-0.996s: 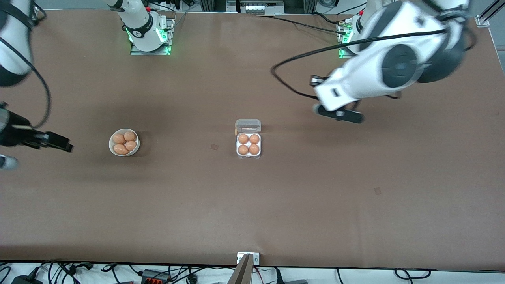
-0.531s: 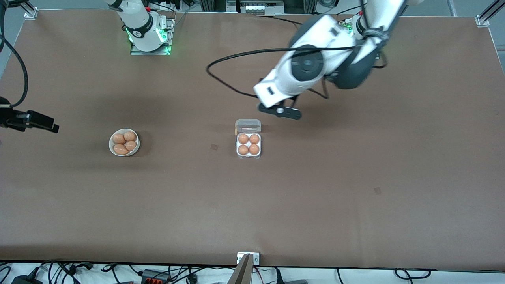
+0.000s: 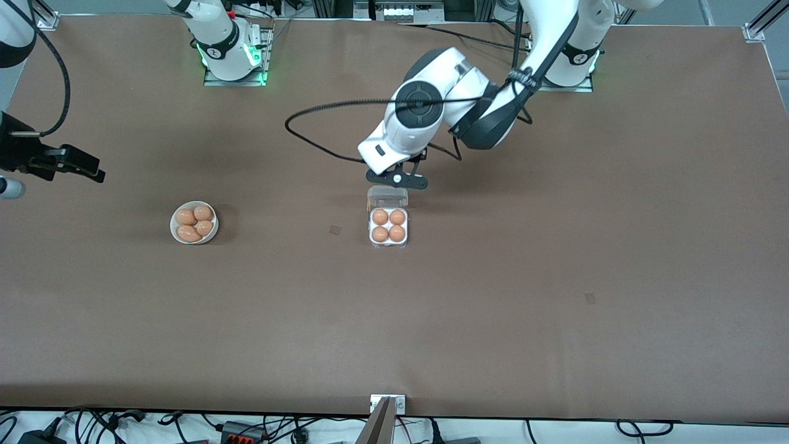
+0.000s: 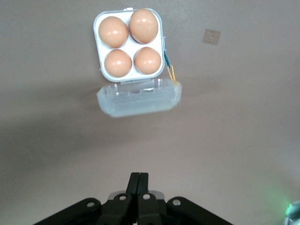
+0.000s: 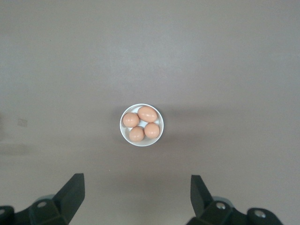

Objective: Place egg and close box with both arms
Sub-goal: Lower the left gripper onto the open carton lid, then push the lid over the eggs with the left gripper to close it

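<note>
The box (image 3: 388, 245) sits mid-table with its clear lid (image 3: 387, 196) hinged open toward the robots' bases. Brown eggs (image 3: 388, 225) fill all its cells. My left gripper (image 3: 397, 179) is shut and empty, over the bare table just beside the open lid. In the left wrist view, its closed fingers (image 4: 139, 177) point toward the lid (image 4: 138, 98) and the box (image 4: 131, 80). My right gripper (image 3: 86, 165) is open and empty, high over the right arm's end of the table. In the right wrist view (image 5: 137, 182) it looks down on the bowl.
A round white bowl (image 3: 212, 233) holding several brown eggs stands toward the right arm's end, level with the box; it also shows in the right wrist view (image 5: 123, 134). A yellow-green band (image 4: 169, 70) lies at the box's hinge corner.
The left arm swung from its end of the table to the box; its gripper now hangs beside the open lid. The right gripper shifted a little toward the bases' side.
</note>
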`<move>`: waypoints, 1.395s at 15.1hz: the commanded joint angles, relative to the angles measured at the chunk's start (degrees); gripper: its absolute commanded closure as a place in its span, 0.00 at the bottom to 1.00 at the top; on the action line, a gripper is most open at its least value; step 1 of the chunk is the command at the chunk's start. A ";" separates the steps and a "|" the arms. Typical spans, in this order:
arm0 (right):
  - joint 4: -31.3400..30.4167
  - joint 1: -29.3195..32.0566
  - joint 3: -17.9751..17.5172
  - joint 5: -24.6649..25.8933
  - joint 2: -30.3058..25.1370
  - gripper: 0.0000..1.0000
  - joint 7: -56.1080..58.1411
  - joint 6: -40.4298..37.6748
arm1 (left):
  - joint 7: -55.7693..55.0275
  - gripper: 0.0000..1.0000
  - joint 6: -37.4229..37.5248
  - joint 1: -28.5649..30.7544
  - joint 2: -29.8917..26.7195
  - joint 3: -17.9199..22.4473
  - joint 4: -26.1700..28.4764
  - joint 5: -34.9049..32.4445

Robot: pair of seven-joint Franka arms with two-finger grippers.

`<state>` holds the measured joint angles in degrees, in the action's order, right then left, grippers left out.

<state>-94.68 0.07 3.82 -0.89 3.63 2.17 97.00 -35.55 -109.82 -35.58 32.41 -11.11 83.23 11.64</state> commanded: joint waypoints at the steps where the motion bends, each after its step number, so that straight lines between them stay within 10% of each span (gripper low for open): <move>1: -2.44 0.72 -1.01 0.89 -2.40 0.00 0.11 1.35 | -2.68 0.98 -2.85 -2.56 4.23 0.47 -0.61 -1.44; 21: -0.60 0.72 -1.10 0.98 -1.79 0.00 0.99 0.30 | -2.24 1.00 -6.19 -3.10 12.68 3.63 -9.39 -5.31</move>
<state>-95.22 0.06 3.61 -0.85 2.55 2.27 97.90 -38.72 -116.77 -40.00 43.49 -7.45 78.00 7.31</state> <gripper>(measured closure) 0.000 0.991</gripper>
